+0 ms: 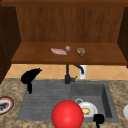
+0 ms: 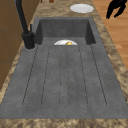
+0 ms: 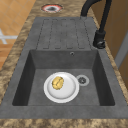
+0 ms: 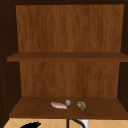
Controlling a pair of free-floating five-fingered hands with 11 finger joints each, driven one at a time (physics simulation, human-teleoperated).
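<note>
My left hand [image 1: 29,76] hovers over the rear left of the drainboard [image 1: 45,100], open, with the fingers stretched right and the thumb hanging down; its top also shows as the left hand [image 4: 31,124] in the upper view. My right hand [image 1: 98,119] floats at the sink's front right corner, and in the left side view the right hand [image 2: 115,7] has loose fingers and holds nothing. A big red ball [image 1: 67,114] sits low in the front view between the hands, touched by neither. A white plate [image 3: 67,91] with a yellow lump [image 3: 57,83] lies in the basin.
A black faucet [image 1: 67,75] stands behind the sink. The lower shelf [image 1: 37,56] carries a pink piece [image 1: 58,51], a small grey item [image 1: 67,48] and a brown lump [image 1: 80,51]. A red-rimmed plate [image 1: 5,105] lies on the left counter and a white plate [image 2: 81,8] on the right.
</note>
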